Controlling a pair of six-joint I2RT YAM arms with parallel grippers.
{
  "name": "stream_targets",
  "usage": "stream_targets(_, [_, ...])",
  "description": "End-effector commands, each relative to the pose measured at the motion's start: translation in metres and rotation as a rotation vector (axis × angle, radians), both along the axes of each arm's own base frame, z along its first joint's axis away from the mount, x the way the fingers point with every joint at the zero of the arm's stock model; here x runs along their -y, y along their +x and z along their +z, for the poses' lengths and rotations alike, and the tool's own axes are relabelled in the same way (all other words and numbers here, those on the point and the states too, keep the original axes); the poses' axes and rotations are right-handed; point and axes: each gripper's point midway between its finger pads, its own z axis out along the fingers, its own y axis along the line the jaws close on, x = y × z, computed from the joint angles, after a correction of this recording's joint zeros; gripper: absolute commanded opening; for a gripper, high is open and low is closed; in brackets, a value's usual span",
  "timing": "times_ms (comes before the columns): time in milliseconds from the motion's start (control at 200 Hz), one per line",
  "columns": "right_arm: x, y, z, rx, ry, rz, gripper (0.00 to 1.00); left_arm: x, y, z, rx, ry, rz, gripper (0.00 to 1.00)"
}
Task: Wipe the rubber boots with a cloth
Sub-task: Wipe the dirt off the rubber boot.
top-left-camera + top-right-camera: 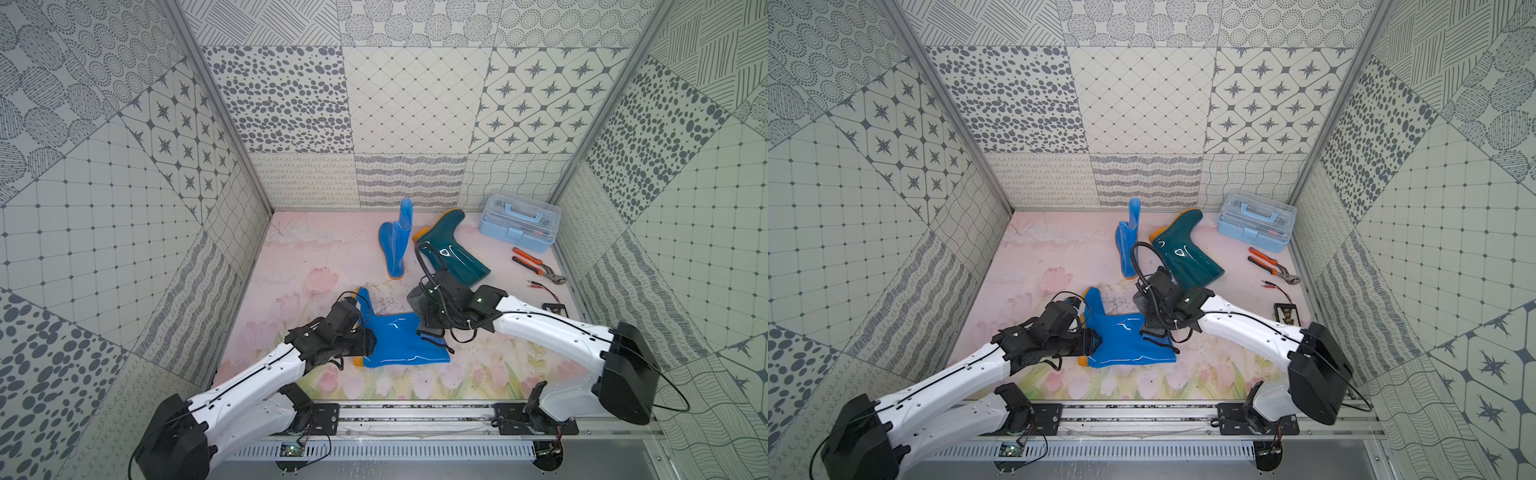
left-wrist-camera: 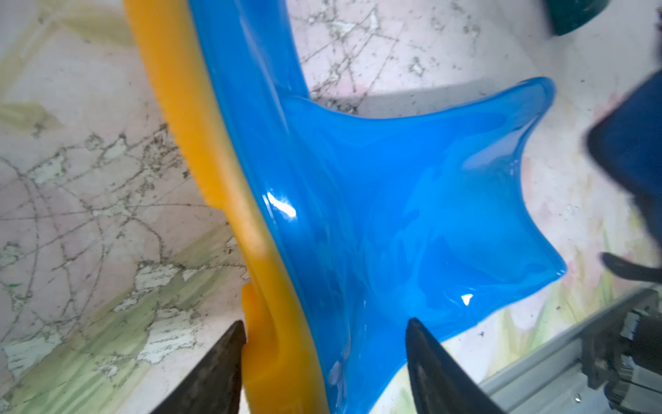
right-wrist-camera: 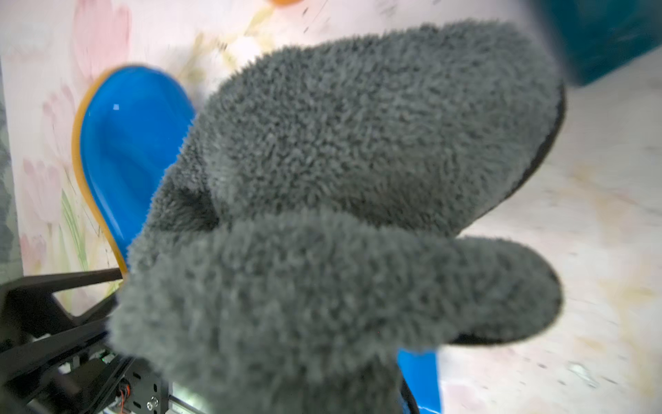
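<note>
Losing most of the glossy bright blue rubber boot (image 3: 129, 143) behind the fluffy dark grey microfibre cloth (image 3: 340, 179). Catching only a blurred, edge-cropped corner of the glossy dark teal rubber boot (image 3: 609, 39). Can't read the small black block (image 1: 555, 309): too tiny.

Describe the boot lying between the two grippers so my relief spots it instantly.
Start at the metal rail along the front edge; just beyond its middle, a bright blue boot lies flat on its side. The other blue boot stands upright at the back, and the dark teal boot lies beside that.
</note>
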Motion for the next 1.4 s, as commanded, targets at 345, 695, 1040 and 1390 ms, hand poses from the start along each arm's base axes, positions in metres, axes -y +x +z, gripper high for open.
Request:
stream_targets(345, [-0.136, -0.080, -0.065, -0.235, 0.103, 0.299, 0.00, -0.011, -0.036, -0.043, -0.188, -0.080, 0.114, 0.63])
stream_targets(695, [0.029, -0.090, -0.113, -0.368, -0.247, 0.060, 0.00, -0.026, -0.036, -0.052, -0.255, 0.102, 0.095, 0.11])
stream_targets(1040, [0.103, -0.042, -0.073, -0.312, -0.221, -0.104, 0.00, -0.027, -0.033, -0.034, -0.220, 0.139, 0.042, 0.00])
stream_targets(1390, [-0.110, 0.022, -0.005, -0.143, 0.215, 0.158, 0.00, -0.031, -0.042, -0.036, -0.226, 0.236, 0.018, 0.00])
